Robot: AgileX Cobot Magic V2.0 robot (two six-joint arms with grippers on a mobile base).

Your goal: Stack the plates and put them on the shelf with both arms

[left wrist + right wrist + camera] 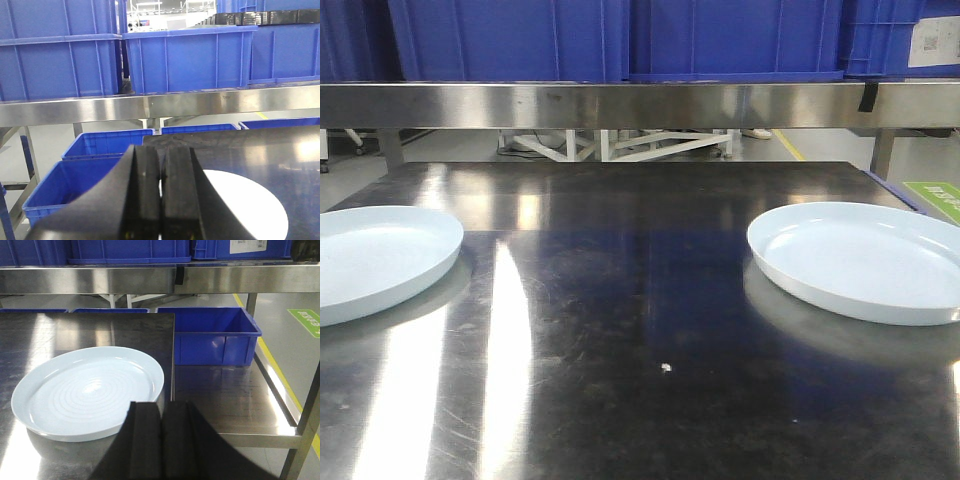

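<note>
Left wrist view: your left gripper [161,200] has its pads pressed flat together. The left plate [250,205] lies just past it at 3 o'clock, on the tabletop [260,150].

Right wrist view: right gripper [161,440], fingers likewise pressed together. The right plate [85,390] is at 9 o'clock with its ringed bottom showing, near the table's right edge.

Front view: the plates sit at 9 and 3 o'clock, well apart, with open dark steel between them. The left plate runs off the frame's left side.

Beyond the right edge is a lower blue crate [215,337]; you can't see its contents.

At 12 o'clock the shelf bar [640,103] carries blue crates [510,40]. White label [932,40] and green floor sign [935,195]: writing too small to read.
</note>
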